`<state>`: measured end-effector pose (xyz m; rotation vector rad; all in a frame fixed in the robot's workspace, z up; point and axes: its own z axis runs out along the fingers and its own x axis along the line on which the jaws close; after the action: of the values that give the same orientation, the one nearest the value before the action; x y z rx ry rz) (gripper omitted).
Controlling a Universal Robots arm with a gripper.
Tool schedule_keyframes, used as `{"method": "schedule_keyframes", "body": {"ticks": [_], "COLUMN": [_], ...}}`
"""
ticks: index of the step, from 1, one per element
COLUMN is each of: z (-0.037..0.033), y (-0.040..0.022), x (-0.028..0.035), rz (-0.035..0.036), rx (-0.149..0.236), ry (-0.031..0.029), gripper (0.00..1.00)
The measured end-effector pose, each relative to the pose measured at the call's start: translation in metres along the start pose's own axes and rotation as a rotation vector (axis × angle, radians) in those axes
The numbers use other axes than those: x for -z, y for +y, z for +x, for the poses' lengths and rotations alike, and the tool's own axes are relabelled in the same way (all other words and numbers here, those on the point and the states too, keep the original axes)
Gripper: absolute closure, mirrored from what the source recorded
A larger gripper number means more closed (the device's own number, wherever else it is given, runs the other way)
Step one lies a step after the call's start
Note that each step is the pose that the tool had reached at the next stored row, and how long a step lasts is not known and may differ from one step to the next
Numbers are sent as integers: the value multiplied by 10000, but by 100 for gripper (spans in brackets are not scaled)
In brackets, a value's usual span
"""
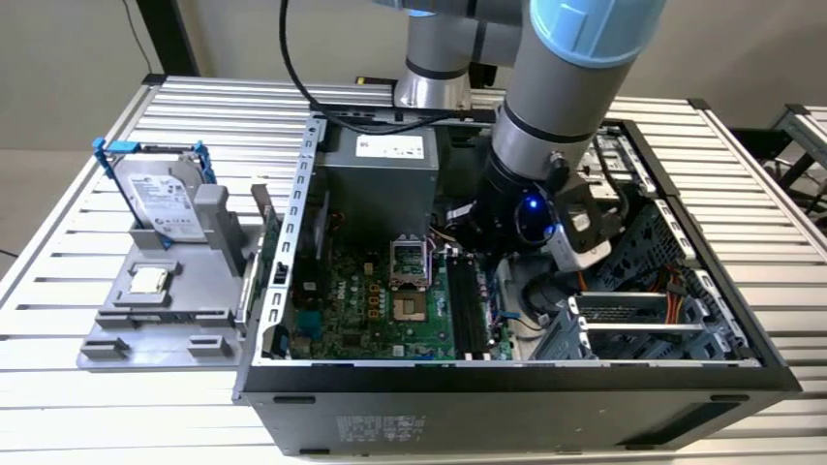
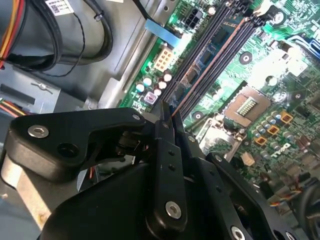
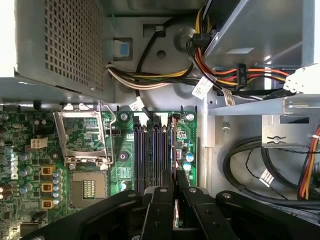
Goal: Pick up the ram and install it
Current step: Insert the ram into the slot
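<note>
Gripper [image 3: 174, 187] pinched shut on the ram [image 3: 175, 212], thin green edge showing between the black fingers in the first wrist view, directly over the motherboard's [image 3: 125, 165] memory slots [image 3: 152, 155] by its edge. Exterior view adds hard drive [image 1: 166, 199] on the bench's [image 1: 77, 417] rack [image 1: 162, 310].

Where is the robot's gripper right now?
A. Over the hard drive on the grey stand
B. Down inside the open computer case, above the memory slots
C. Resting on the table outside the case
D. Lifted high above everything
B. In both wrist views the gripper sits just over the memory slots of the motherboard, inside the case.
</note>
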<state>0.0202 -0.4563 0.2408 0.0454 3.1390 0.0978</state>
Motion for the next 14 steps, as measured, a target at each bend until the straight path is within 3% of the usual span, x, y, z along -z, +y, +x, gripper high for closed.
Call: {"method": "schedule_keyframes", "body": {"ticks": [4,8,10,14], "z": [17,35,37,39], "y": [-3,1,7,3], "x": [-51,-99,-125,-134], "rz": [65,96,132,136], "rx": [0,8,8,-3], "ry": [-46,-189,-194,-197], "gripper": [100,100,100,100]}}
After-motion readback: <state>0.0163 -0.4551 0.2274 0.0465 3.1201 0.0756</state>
